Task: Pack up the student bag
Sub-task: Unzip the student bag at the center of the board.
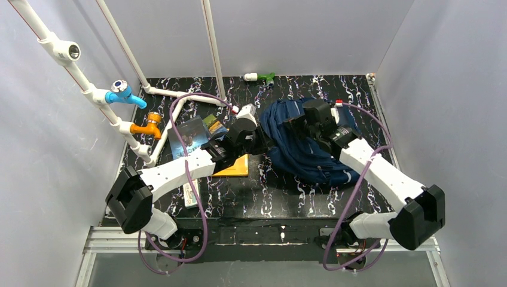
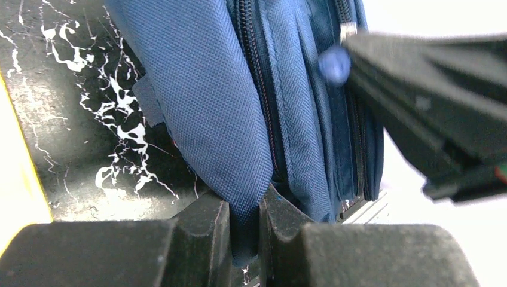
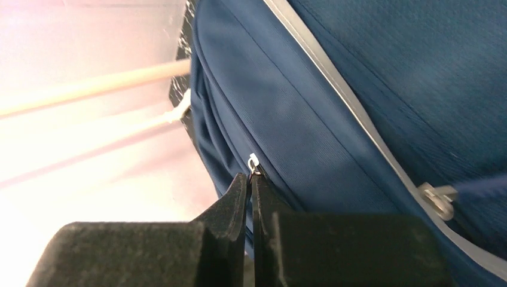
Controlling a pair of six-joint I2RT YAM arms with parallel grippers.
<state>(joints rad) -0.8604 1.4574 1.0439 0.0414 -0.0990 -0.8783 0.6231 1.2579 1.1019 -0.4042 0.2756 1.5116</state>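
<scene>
I open the student bag (image 1: 311, 156): left gripper (image 2: 244, 206) pinches its fabric; right gripper (image 3: 251, 185) clamps a zip pull (image 3: 254, 162); books (image 1: 188, 136) (none packed) lie outside.

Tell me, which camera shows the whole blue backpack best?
The top external view: the student bag lies there nearly whole, arms covering part. The left wrist view shows only a fold pinched in the left gripper; the right wrist view only a zip and a grey stripe.
</scene>
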